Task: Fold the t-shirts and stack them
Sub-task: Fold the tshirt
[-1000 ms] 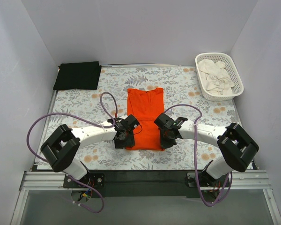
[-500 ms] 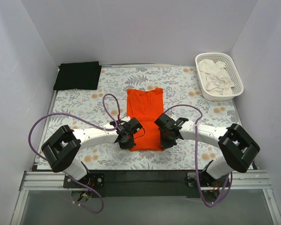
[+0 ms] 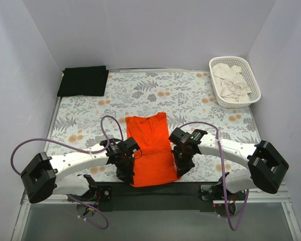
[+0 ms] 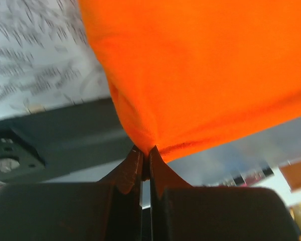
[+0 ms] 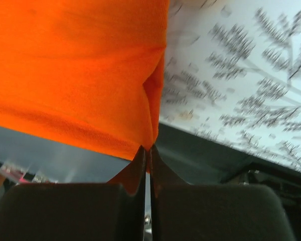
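Note:
The orange t-shirt lies as a long folded strip on the floral tablecloth, its near end hanging over the table's front edge. My left gripper is shut on its near left corner. My right gripper is shut on its near right corner. Both wrist views show the orange cloth pinched between closed fingertips. The black t-shirt lies folded at the far left corner of the table.
A white lattice basket holding white cloth stands at the far right. The black front rail runs under the shirt's near end. Purple cables loop from both arms over the tablecloth.
Both grippers have pulled the orange t-shirt toward the near edge of the table; its near end now overhangs the front. The arms have drawn back toward their bases.

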Controlling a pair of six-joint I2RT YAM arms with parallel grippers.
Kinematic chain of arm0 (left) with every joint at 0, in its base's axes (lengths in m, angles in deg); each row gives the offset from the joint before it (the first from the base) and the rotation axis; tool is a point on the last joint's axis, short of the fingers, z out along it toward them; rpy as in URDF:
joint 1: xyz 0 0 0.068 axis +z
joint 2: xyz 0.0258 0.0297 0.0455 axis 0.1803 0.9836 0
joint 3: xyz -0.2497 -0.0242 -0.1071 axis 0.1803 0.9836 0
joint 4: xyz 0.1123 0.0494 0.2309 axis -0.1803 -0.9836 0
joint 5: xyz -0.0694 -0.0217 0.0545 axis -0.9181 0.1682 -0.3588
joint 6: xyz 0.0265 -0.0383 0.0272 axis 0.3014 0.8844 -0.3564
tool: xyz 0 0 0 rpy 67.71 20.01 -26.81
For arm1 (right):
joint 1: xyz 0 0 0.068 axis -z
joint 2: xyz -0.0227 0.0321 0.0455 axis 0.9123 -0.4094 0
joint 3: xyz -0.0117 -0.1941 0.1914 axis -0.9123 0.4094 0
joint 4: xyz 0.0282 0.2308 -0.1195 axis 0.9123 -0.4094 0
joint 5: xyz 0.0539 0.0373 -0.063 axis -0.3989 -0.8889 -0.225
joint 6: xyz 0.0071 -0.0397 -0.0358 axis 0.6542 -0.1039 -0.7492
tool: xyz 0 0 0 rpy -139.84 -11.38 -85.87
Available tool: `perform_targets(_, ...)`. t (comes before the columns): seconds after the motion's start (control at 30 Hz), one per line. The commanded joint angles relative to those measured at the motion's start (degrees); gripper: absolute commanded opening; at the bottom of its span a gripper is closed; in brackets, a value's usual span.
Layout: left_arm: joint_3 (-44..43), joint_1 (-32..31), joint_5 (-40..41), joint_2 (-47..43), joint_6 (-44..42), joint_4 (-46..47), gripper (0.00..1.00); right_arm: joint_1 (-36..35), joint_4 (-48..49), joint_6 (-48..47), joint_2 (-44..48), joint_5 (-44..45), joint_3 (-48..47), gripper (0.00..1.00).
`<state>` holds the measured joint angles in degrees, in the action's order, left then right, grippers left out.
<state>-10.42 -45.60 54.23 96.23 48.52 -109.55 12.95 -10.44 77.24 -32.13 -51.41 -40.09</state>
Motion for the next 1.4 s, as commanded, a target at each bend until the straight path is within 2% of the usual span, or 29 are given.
perform_targets(0.0,-0.1,-0.3,-6.4,-5.5,-1.3,-10.3,0.00,0.0,-10.5,-3.4,1.7,-3.2,-3.0,0.01)
perform_targets(0.1,-5.8,0.3,-1.9,-5.8,-0.9,-11.0,0.00,0.6,-13.2,-4.5,0.2,0.5,-9.3,0.01)
perform_targets(0.13,-7.5,1.1,1.3,-5.0,-1.3,-11.2,0.00,1.0,-15.1,-4.9,-0.6,3.1,-14.2,0.01)
perform_targets(0.2,-12.4,5.0,4.3,-3.9,-2.8,-11.9,0.00,2.7,-16.8,-7.1,-3.3,6.2,-19.3,0.01)
perform_targets(0.23,-13.5,6.6,7.6,-3.0,-3.1,-12.0,0.00,3.4,-18.5,-8.0,-4.2,8.7,-25.1,0.01)
perform_targets(0.27,-15.7,10.2,8.9,-2.5,-3.5,-11.8,0.00,4.9,-19.1,-9.5,-5.3,10.0,-27.7,0.01)
perform_targets(0.37,-18.6,15.3,14.3,-1.7,-4.7,-9.6,0.00,7.5,-19.8,-12.1,-9.2,13.3,-38.1,0.01)
perform_targets(0.6,-25.5,19.6,19.3,1.3,-8.6,-3.0,0.00,10.0,-20.0,-18.3,-18.0,16.5,-53.9,0.01)
perform_targets(0.8,-26.2,22.8,21.7,1.4,-9.7,2.0,0.00,11.6,-18.4,-21.2,-21.1,20.1,-58.1,0.01)
perform_targets(1.37,-17.7,28.1,26.2,8.6,-8.8,18.3,0.00,15.0,0.3,-27.3,-28.5,21.6,-53.5,0.01)
